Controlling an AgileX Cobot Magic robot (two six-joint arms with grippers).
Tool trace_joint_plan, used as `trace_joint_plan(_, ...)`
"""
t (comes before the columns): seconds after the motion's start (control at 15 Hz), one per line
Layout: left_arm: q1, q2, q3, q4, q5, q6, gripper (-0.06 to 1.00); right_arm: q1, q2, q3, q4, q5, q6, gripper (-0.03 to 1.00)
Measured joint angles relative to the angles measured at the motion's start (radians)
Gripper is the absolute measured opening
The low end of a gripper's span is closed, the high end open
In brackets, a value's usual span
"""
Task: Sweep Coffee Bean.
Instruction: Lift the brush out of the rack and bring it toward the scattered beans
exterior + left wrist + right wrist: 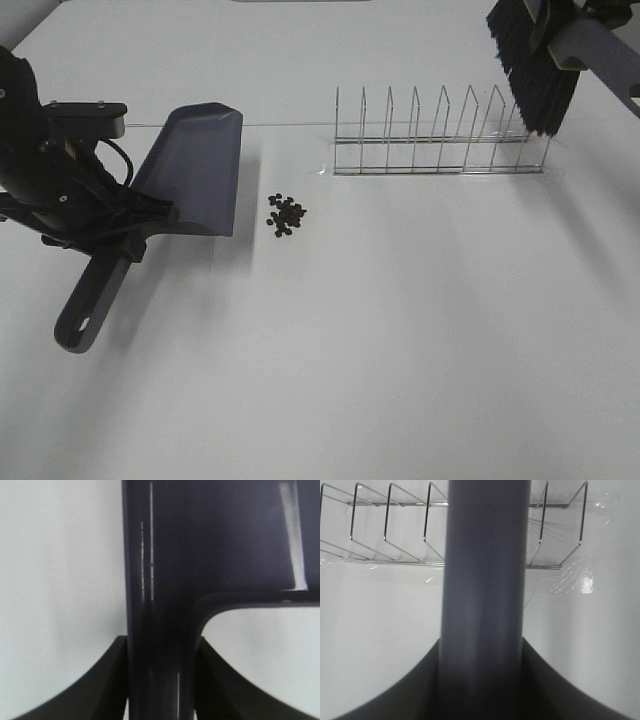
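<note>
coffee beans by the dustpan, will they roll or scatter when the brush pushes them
The coffee beans are small, rounded and loose, so they'll probably roll and scatter, not move as one. The table looks smooth, so little should slow them. The dustpan lies close beside them, so a short gentle brush stroke likely suffices.

White desk (400, 350); slate-grey dustpan (195, 165) at nine o'clock; near-black coffee bean (286, 214) cluster; silver wire rack (430, 139); black-bristled, grey-handled brush (530, 75) at one o'clock.

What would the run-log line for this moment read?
left gripper: shut on dustpan | right gripper: shut on brush, near rack | coffee beans: loose cluster beside dustpan, unswept
</note>
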Motion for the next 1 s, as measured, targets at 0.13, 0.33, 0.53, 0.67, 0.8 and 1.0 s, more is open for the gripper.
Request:
trace_joint_plan(0.13, 0.0, 0.0, 0.0, 0.0, 0.002, 0.0, 0.36, 0.041, -0.059, 0.041, -0.102, 0.0, 0.033, 0.35)
trace_joint_plan(0.33, 0.0, 0.0, 0.0, 0.0, 0.012, 0.0, 0.36, 0.199, -0.15, 0.173, -0.3, 0.003, 0.125, 0.35)
trace_joint_plan(0.53, 0.0, 0.0, 0.0, 0.0, 0.019, 0.0, 0.36, 0.339, -0.164, 0.297, -0.376, 0.003, 0.192, 0.35)
trace_joint_plan(0.67, 0.0, 0.013, 0.0, 0.0, 0.026, 0.0, 0.36, 0.457, -0.136, 0.383, -0.424, 0.003, 0.256, 0.35)
trace_joint_plan(0.8, 0.0, 0.047, 0.0, 0.007, 0.047, 0.0, 0.36, 0.503, -0.094, 0.39, -0.46, 0.002, 0.273, 0.35)
trace_joint_plan(1.0, 0.0, 0.124, 0.0, 0.007, 0.065, 0.0, 0.36, 0.514, -0.019, 0.39, -0.484, 0.002, 0.281, 0.35)
